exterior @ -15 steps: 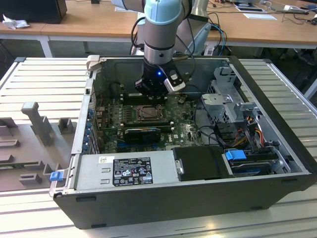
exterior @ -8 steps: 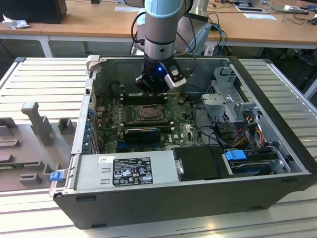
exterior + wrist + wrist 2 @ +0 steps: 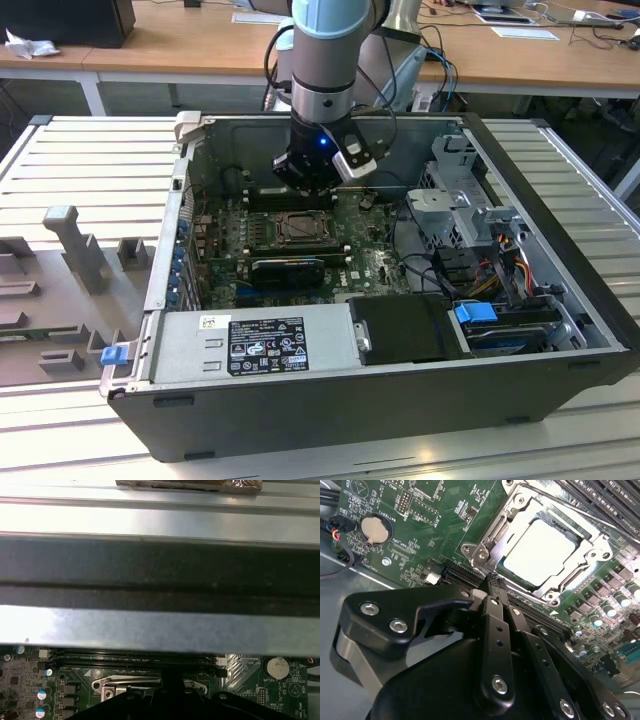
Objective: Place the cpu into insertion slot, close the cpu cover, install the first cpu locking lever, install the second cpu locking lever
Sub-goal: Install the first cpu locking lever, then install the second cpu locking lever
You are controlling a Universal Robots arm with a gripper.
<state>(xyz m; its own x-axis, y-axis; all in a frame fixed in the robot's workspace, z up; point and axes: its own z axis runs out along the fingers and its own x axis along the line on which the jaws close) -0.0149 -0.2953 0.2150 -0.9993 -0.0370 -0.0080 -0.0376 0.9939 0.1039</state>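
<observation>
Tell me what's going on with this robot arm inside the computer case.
A robot arm has its gripper lowered into an open desktop computer case, just above the motherboard beside the insertion slot. In the second wrist view the cpu already sits in the slot, and the cpu cover lies closed around it, the chip showing through its window. The gripper's fingers are together and hold nothing, with their tips close to the cover's edge.
</observation>
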